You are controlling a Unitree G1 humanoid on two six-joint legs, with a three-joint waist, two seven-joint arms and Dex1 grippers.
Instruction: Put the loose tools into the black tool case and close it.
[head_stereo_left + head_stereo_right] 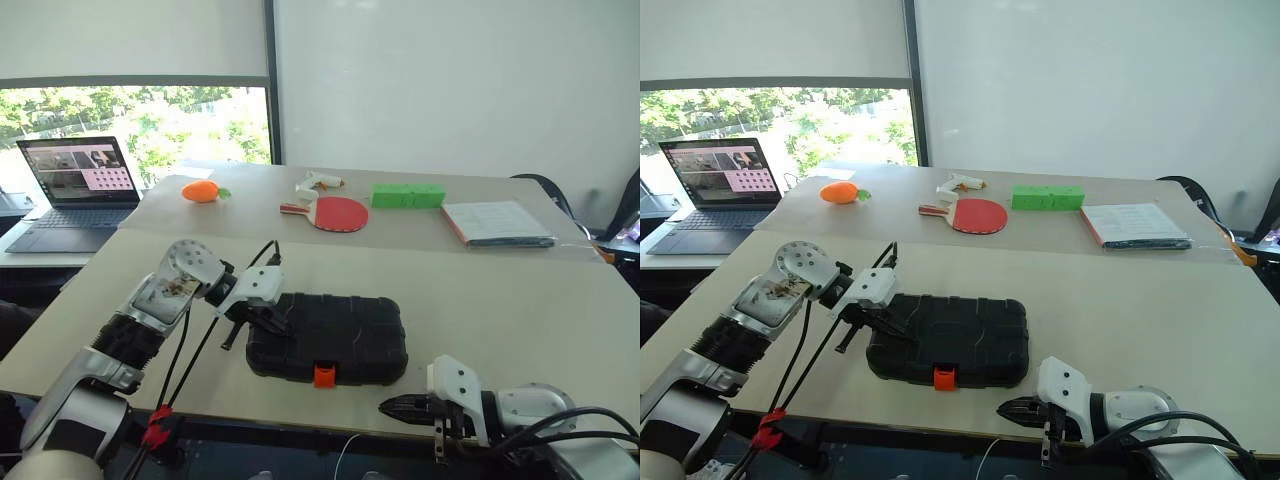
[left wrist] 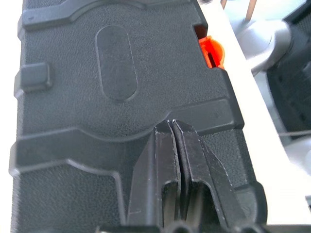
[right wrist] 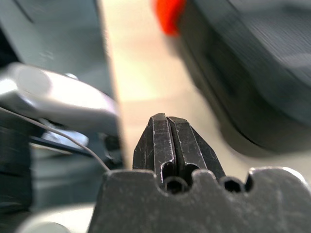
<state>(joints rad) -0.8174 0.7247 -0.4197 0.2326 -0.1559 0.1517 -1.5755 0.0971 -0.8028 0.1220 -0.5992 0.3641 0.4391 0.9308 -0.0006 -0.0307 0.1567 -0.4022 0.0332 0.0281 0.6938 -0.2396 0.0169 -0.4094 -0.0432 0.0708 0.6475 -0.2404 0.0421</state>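
Black tool case (image 1: 330, 338): lid down, orange latch (image 1: 324, 375) facing table's near edge. Left gripper (image 1: 268, 322): fingers pressed together, being held over case's left end, nothing gripped. Right gripper (image 1: 392, 407): fingers together, empty, being held just off near edge, right of latch.

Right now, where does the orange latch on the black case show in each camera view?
Left eye: orange latch at the case's near edge, centre.
Right eye: same near edge, slightly further left.
Left wrist: upper right, beyond the shut left fingers.
Right wrist: top, blurred.
Shared landmark: the black case.
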